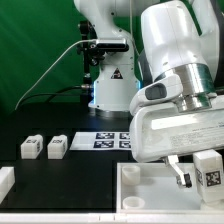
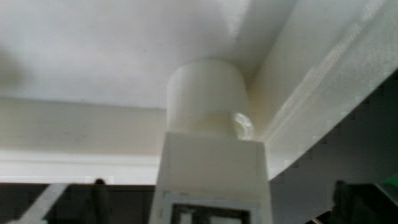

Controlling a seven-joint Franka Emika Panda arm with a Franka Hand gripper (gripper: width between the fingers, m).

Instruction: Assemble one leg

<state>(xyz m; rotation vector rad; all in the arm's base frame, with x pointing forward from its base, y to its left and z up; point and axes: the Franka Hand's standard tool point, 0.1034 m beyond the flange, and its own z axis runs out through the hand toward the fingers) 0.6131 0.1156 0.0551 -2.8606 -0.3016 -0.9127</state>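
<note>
The leg [image 1: 208, 166] is not gripped in the tool [image 1: 198, 172], whose jaws are wide open. The leg stands in the tray [image 1: 140, 182] just below the tool, by a corner rim; contact cannot be told. Spare legs [image 1: 30, 147] lie on the desk [image 1: 70, 178], well apart from the tool, to the left of the marker board [image 1: 108, 140]. Square tag marks, a warning triangle and blurred small print are seen; no writing can be read.
</note>
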